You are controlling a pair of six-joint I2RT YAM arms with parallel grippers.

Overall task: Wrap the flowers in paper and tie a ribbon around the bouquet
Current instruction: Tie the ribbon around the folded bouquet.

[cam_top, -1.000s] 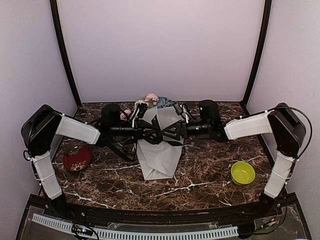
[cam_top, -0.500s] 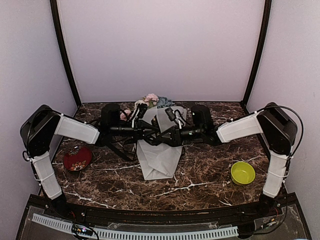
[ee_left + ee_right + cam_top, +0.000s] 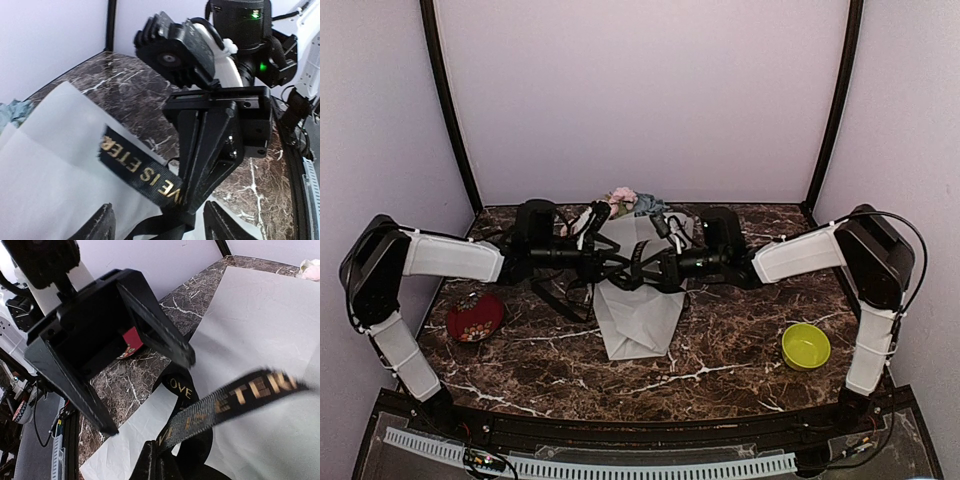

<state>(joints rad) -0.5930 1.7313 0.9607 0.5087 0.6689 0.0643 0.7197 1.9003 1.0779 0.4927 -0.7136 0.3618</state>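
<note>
- Jaws of right gripper (image 3: 192, 205) are pinched tight on narrow black ribbon with gold lettering (image 3: 137, 167); left gripper (image 3: 149, 395) faces it, jaws wide apart.
- Ribbon hangs over frosted white paper sheet (image 3: 635, 320), mid-table.
- At paper's far end: pink, white and blue-grey flowers (image 3: 625, 198).
- Underneath: brown marble table (image 3: 740, 350); red bowl (image 3: 475, 318) left, yellow-green bowl (image 3: 806, 345) right.

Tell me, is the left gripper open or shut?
Open. In the right wrist view, the left gripper has its two black fingers spread far apart, like a wide V.
</note>
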